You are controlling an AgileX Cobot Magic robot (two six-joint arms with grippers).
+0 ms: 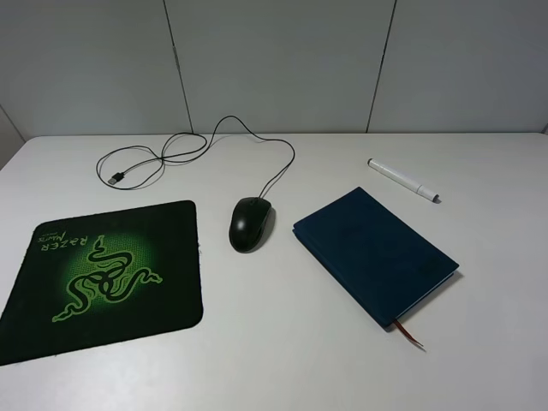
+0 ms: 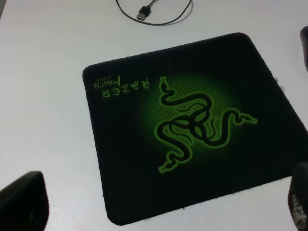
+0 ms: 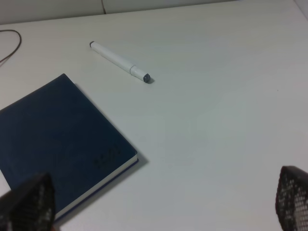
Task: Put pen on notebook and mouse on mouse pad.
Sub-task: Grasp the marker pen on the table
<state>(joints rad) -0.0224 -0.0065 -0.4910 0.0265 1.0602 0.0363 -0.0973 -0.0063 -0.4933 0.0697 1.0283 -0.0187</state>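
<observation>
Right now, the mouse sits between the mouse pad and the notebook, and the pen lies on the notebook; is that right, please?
Not quite: the pen lies on the table beside the notebook, not on it, as the exterior high view shows. The rest holds.

Mouse (image 1: 251, 223) lies between mouse pad (image 1: 51, 321) and notebook (image 1: 374, 254).

A plain white matte tabletop (image 1: 291, 368) fills most of the frame. Along the top edge, behind it, stands a pale grey panelled wall (image 1: 274, 60) crossed by thin dark seams.
</observation>
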